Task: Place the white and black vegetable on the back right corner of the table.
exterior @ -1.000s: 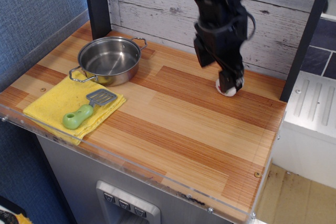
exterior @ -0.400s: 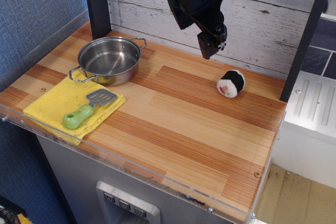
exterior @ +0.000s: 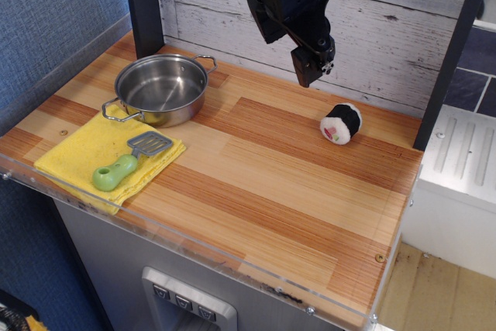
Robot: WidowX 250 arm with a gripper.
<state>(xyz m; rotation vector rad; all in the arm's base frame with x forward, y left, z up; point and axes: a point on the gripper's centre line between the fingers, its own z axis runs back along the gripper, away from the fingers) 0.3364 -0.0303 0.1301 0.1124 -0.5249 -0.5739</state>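
The white and black vegetable (exterior: 341, 123), a plush roll with a red-and-green-spotted white face, lies on its side near the back right corner of the table (exterior: 294, 191). A steel pot (exterior: 161, 88) stands empty at back left. The gripper (exterior: 310, 66) hangs above, fingers wide open, holding nothing.

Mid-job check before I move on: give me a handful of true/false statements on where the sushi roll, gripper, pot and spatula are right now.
1. The white and black vegetable lies on the table near its back right corner. True.
2. The gripper is clamped on the vegetable. False: it hangs above and to the left, apart from it, holding nothing.
3. The spatula lies inside the pot. False: it rests on the yellow cloth in front of the pot.
4. The pot stands at the back left of the table. True.
5. The vegetable touches the pot. False: bare wood separates them.
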